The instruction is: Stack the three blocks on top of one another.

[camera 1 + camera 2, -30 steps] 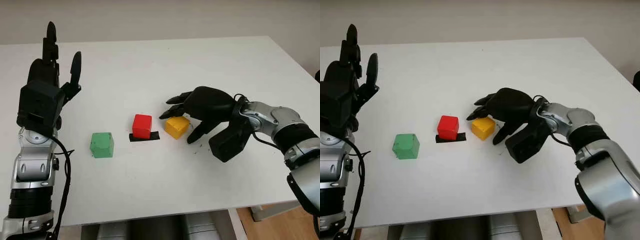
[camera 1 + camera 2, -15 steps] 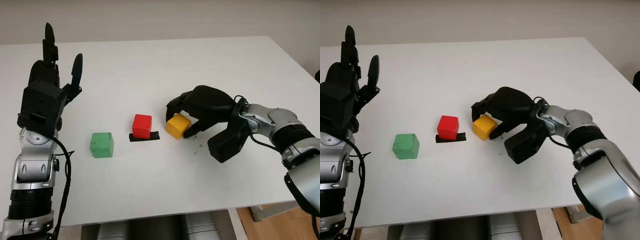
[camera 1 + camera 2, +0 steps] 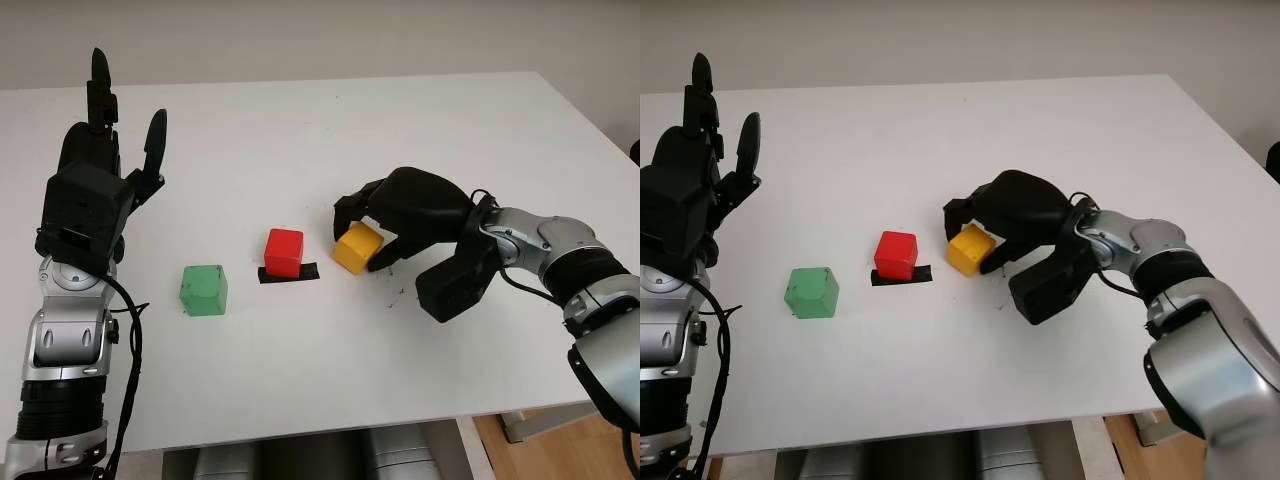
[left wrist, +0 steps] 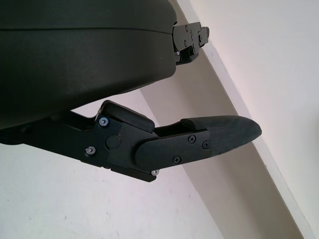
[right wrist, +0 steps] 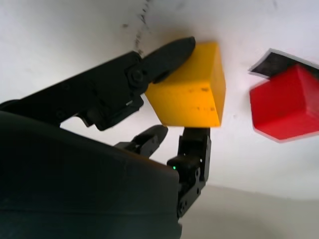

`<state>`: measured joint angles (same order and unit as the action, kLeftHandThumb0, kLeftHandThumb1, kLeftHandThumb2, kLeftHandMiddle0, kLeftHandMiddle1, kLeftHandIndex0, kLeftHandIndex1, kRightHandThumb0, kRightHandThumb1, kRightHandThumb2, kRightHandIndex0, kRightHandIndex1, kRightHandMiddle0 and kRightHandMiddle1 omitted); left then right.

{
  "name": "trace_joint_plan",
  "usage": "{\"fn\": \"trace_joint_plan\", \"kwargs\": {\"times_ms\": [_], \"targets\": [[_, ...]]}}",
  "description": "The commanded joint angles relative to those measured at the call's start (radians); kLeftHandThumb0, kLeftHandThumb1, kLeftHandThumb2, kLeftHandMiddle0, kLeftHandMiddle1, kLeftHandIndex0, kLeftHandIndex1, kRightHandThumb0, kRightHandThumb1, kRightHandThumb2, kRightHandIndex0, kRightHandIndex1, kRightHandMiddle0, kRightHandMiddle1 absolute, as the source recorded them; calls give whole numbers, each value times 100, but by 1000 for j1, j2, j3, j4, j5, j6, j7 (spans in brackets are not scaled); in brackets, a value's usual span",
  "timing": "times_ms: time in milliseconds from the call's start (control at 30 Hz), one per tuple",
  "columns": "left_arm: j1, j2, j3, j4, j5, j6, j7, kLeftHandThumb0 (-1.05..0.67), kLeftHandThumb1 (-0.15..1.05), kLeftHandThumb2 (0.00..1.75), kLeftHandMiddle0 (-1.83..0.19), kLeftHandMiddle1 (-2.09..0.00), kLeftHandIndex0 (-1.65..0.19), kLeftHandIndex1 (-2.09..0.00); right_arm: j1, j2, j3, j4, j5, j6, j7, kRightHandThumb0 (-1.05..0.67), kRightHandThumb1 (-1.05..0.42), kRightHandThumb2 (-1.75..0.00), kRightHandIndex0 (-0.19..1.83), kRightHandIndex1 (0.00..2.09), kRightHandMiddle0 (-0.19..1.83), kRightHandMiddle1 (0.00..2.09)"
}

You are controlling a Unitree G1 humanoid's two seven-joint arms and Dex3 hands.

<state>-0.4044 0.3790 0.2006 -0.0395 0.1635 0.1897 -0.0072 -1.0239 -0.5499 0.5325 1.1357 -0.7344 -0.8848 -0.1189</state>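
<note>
Yellow block (image 3: 357, 247): a plain cube with slightly scuffed faces, tilted, one lower corner toward the table and its upper edge raised. It sits near the middle of the white table (image 3: 300, 130), just to the right of the red block (image 3: 284, 251) and apart from it.

Right hand (image 3: 385, 222): black, three-fingered, arched over the yellow block from the right. Its fingers (image 5: 167, 52) are clamped on the block, one pressed along a side face, the other two curled against the opposite side, as the right wrist view shows. The silver forearm runs off toward the table's right front edge.

Red block: a cube standing upright on a short strip of black tape (image 3: 290, 273) that shows beneath its front edge.

Green block (image 3: 204, 289): a cube resting flat on the table, left of the red one and well apart from it.

Left hand (image 3: 108, 165): raised above the table's left side, open, holding nothing, fingers pointing up and away from the robot, well apart from all blocks.

Count: three blocks (one yellow, one red, one green), none stacked; one tape strip; two hands.
</note>
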Motion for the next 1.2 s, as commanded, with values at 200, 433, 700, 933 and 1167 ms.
{"fn": "trace_joint_plan", "kwargs": {"times_ms": [200, 433, 700, 933, 1167], "targets": [[21, 9, -1, -28, 4, 10, -1, -77, 105, 63, 19, -5, 18, -5, 37, 65, -189, -33, 325, 125, 351, -42, -94, -6, 45, 11, 40, 149], [25, 6, -1, -34, 3, 13, 0, -75, 105, 63, 19, -5, 18, -5, 46, 108, -291, -87, 481, 245, 515, -46, -93, -5, 42, 9, 42, 151], [28, 4, -7, -31, 15, 8, 8, -75, 105, 65, 19, -5, 19, -4, 66, 167, -363, -189, 588, 425, 609, -51, -92, -5, 36, 5, 44, 155], [31, -2, -9, -38, 20, 20, 15, -75, 105, 65, 18, -6, 19, -2, 97, 236, -416, -261, 659, 552, 605, -49, -90, -5, 33, 4, 45, 151], [39, -11, -8, -57, 27, 41, 26, -75, 105, 65, 19, -5, 17, -4, 163, 327, -452, -338, 713, 673, 556, -48, -92, -6, 27, 3, 39, 153]]}}
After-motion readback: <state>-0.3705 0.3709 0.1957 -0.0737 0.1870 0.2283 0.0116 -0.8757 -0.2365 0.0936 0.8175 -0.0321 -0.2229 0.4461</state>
